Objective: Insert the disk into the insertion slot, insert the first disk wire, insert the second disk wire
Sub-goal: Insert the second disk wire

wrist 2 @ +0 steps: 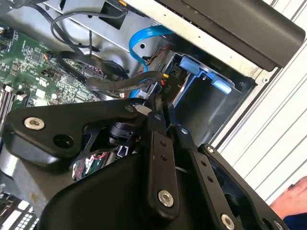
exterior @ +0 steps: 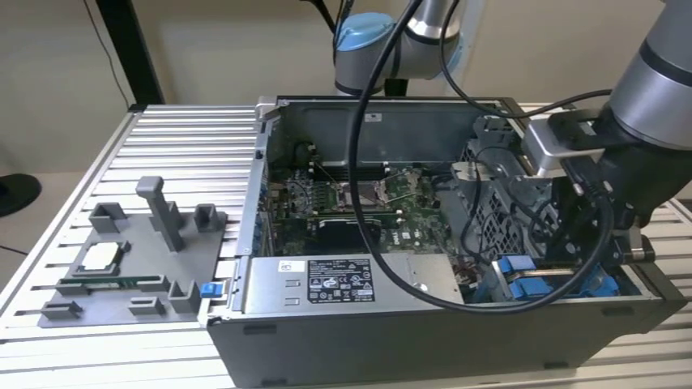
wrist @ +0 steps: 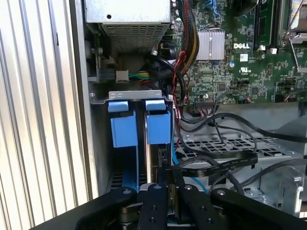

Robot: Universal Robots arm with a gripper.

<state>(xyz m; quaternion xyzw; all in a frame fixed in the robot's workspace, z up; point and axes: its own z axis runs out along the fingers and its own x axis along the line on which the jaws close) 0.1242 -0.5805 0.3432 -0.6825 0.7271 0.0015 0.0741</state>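
Observation:
The disk (wrist: 154, 160) stands edge-on in the insertion slot (wrist: 136, 96), its blue carrier (wrist: 158, 128) topping it beside a second blue carrier (wrist: 119, 130). In the first wrist view my gripper (wrist: 168, 176) hangs just over the disk's end, shut on the black plug of a flat black disk wire (wrist: 225, 164). In the second wrist view the gripper (wrist 2: 162, 110) pinches that plug next to the blue carrier tabs (wrist 2: 189, 64). The exterior view has the arm (exterior: 638, 121) reaching down into the case's front corner on its right, by the blue carriers (exterior: 517, 267).
A grey power-supply box (exterior: 340, 279) and the green motherboard (exterior: 357, 203) fill the case. A blue flat cable (wrist 2: 144, 40) and loose black cables (wrist: 230, 120) cross near the bay. A grey parts tray (exterior: 130, 267) lies on the exterior view's left. A person's hand (wrist 2: 290, 201) shows outside the case.

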